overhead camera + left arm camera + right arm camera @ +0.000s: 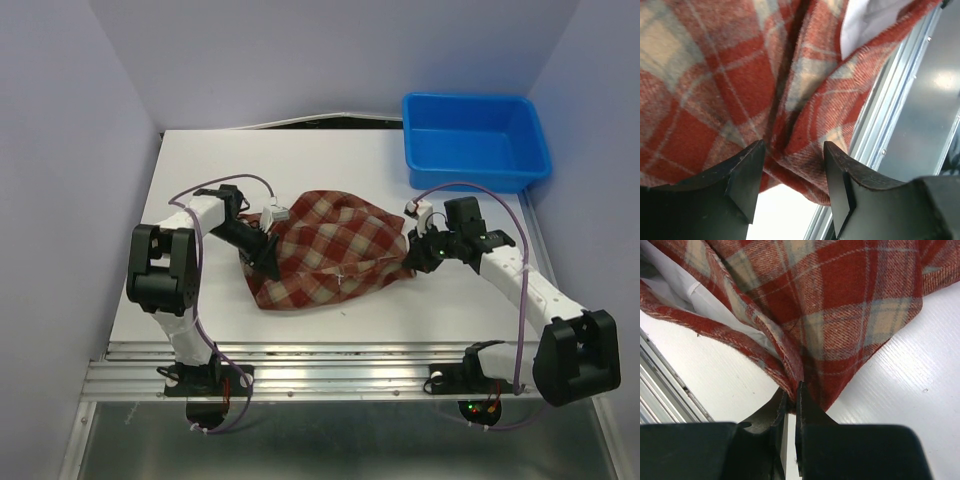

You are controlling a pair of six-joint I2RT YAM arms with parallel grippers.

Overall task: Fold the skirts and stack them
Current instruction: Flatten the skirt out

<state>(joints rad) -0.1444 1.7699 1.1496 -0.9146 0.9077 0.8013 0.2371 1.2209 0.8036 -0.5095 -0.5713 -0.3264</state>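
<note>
One red, dark-red and cream plaid skirt (335, 248) lies rumpled in the middle of the white table, held up a little between the two arms. My left gripper (268, 250) is at its left edge with its jaws apart; a fold of the skirt (740, 90) hangs just in front of and between the fingertips (754, 160), not pinched. My right gripper (412, 252) is shut on the skirt's right corner (805, 340), the cloth pinched between its fingertips (802, 395). White lining (705, 300) shows inside the garment.
A blue plastic bin (475, 140) stands at the back right of the table (200, 160). A metal rail (320, 375) runs along the near edge by the arm bases. Pale walls close in the left, back and right.
</note>
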